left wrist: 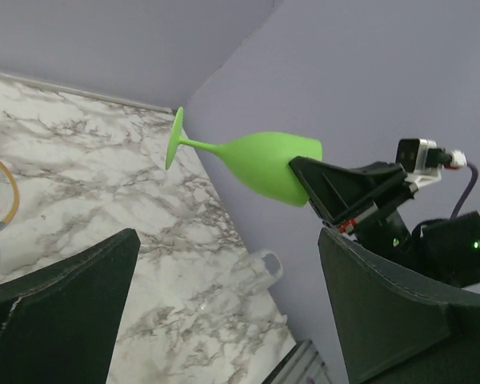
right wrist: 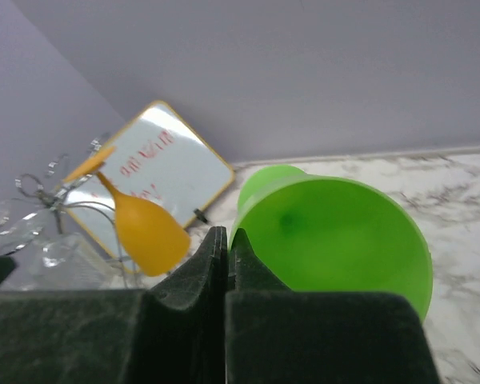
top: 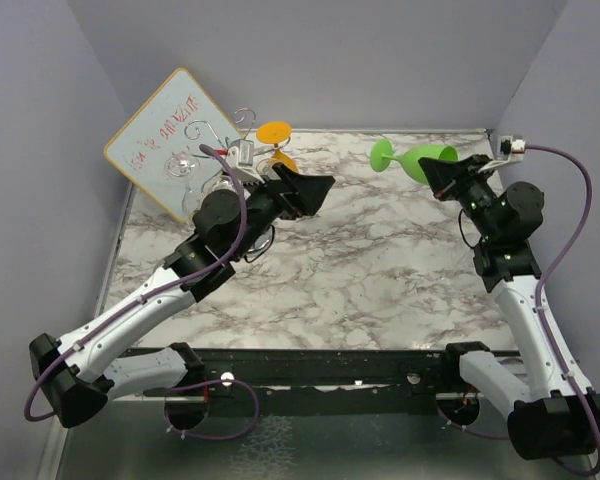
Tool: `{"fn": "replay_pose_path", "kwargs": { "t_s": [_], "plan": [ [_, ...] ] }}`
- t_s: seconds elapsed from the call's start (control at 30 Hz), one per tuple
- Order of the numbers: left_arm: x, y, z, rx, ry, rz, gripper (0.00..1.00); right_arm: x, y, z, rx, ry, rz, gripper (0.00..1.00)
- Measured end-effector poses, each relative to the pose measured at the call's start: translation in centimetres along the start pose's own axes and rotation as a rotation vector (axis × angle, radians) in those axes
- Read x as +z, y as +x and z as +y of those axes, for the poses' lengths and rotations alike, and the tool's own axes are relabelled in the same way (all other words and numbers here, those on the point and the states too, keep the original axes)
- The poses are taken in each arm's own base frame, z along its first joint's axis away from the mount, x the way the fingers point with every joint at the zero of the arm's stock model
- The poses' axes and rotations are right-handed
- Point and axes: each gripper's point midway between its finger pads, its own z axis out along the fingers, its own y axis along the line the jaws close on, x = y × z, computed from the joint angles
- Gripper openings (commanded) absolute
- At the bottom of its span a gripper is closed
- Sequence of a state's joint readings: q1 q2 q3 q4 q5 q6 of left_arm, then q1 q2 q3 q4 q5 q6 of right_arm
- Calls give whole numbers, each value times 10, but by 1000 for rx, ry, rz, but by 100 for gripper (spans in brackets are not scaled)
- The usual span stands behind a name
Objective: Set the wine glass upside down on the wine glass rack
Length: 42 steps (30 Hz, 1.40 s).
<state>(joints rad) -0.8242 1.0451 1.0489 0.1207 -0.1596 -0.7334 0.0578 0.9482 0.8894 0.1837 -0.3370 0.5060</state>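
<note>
The green wine glass (top: 420,160) is held in the air on its side at the back right, with its foot pointing left. My right gripper (top: 432,174) is shut on its rim; in the right wrist view the fingers (right wrist: 227,240) pinch the bowl's edge (right wrist: 336,232). The left wrist view shows the glass (left wrist: 264,164) side-on. The chrome wire rack (top: 230,150) stands at the back left with an orange glass (top: 276,135) hanging on it. My left gripper (top: 315,192) is open and empty just right of the rack, its fingertips (left wrist: 228,236) pointing toward the green glass.
A whiteboard (top: 165,140) leans against the left wall behind the rack. Clear glasses (top: 185,165) hang on the rack's left side. A clear glass (left wrist: 260,268) lies on the marble table (top: 360,260) by the right wall. Walls close in the table on three sides.
</note>
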Motion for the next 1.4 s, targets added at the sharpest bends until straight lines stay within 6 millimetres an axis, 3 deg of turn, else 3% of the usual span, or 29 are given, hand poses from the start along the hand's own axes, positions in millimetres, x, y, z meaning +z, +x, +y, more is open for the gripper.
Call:
{"fn": "replay_pose_path", "kwargs": {
  "t_s": [0.13,0.4,0.63,0.83,1.0,1.1,1.2,1.4],
  "plan": [
    [17,10,0,-112,-14,2,99,-14,-14,27,48,-119,-96,1],
    [54,17,-45,-238,66,0,99,-51,-60,80,143,-336,-302,1],
    [66,19,-90,-364,114,-54,78,-80,-76,111,221,-487,-372,1],
    [74,36,-119,-434,114,-81,63,-95,-82,124,240,-552,-391,1],
    [85,31,-126,-453,93,-161,63,-100,-82,129,251,-582,-392,1],
    [90,25,-129,-453,84,-216,58,-101,-77,129,260,-594,-381,1],
    [93,20,-124,-434,64,-266,42,-102,-75,129,267,-600,-377,1],
    [92,7,-115,-403,34,-350,21,-106,-77,133,261,-622,-386,1]
  ]
}}
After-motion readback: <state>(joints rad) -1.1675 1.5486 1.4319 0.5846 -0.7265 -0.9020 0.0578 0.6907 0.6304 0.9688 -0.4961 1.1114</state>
